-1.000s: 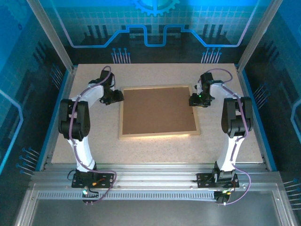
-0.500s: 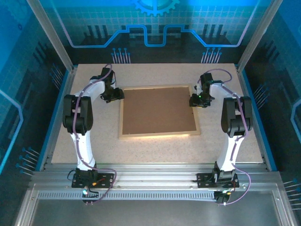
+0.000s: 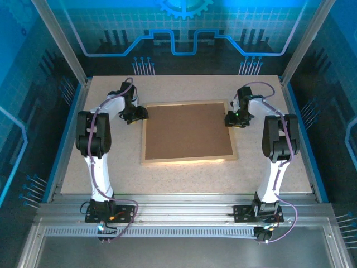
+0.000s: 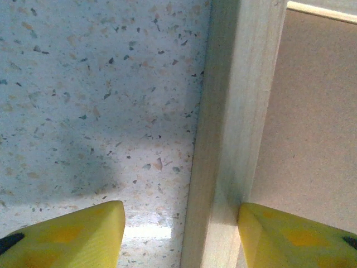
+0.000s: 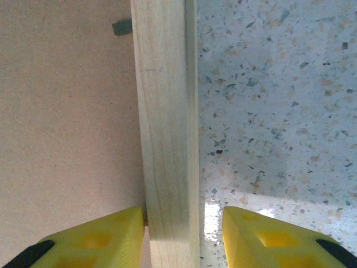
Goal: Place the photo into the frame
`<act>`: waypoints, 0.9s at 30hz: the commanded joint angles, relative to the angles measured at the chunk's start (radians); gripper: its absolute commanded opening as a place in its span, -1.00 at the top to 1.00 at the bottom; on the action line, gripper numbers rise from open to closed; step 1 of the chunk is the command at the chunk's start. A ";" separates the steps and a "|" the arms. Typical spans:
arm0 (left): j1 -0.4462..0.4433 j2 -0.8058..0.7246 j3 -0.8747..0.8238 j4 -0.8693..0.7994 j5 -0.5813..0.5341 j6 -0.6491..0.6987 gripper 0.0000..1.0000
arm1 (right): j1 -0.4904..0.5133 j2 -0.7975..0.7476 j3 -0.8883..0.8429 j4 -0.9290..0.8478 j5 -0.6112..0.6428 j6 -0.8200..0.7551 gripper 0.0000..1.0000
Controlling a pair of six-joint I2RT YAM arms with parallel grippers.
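Centres on the frame (image 3: pixel 189 160), lying flat in the middle of the table (image 3: pixel 184 178), back side up, with the brown backing board (image 3: pixel 188 130) filling its opening. Cannot tell where the photo is; probably under that board, face down, hence hidden.

Straddles the left rail close to the far-left corner with the left gripper (image 3: pixel 139 114). Seen from the left wrist: spread wide, one yellow finger (image 4: pixel 72 237) over bare table outside the wooden rail (image 4: pixel 234 111), the other over the board just inside it, with a clear gap on the outer side. Grips nothing there.

Mirrors this on the right rail, toward the far-right corner, with the right gripper (image 3: pixel 230 119). Seen from the right wrist: parted as well, inner finger hard against the rail (image 5: pixel 164 111) on the board side, outer finger (image 5: pixel 268 237) apart from it over the table. Shows also a small dark tab (image 5: pixel 122 27) on the board beside the rail, perhaps a retaining clip.

Looks like a matched two-sided pose, set low on opposite rails so as to pinch both at once and keep the frame level for lifting or turning over. Seems late in the task, the board being seated already. Calls for closing evenly on both sides; otherwise risks skewing the frame or shaking the board loose.
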 commanded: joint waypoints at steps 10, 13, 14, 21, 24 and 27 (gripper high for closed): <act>-0.070 0.117 0.079 -0.148 -0.073 0.043 -0.20 | 0.029 0.023 0.040 -0.023 -0.001 -0.025 0.20; -0.097 0.128 0.099 -0.164 -0.101 0.050 -0.21 | 0.038 0.032 0.049 -0.029 -0.002 -0.028 0.30; -0.105 0.136 0.113 -0.174 -0.110 0.051 -0.21 | 0.041 0.035 0.051 -0.031 -0.002 -0.030 0.31; -0.150 0.170 0.177 -0.230 -0.141 0.070 -0.24 | 0.054 0.038 0.050 -0.024 -0.040 -0.028 0.34; -0.163 0.182 0.197 -0.240 -0.134 0.068 -0.24 | 0.058 0.038 0.053 -0.022 -0.047 -0.025 0.34; -0.170 0.195 0.216 -0.249 -0.131 0.068 -0.24 | 0.058 0.040 0.056 -0.027 -0.041 -0.027 0.34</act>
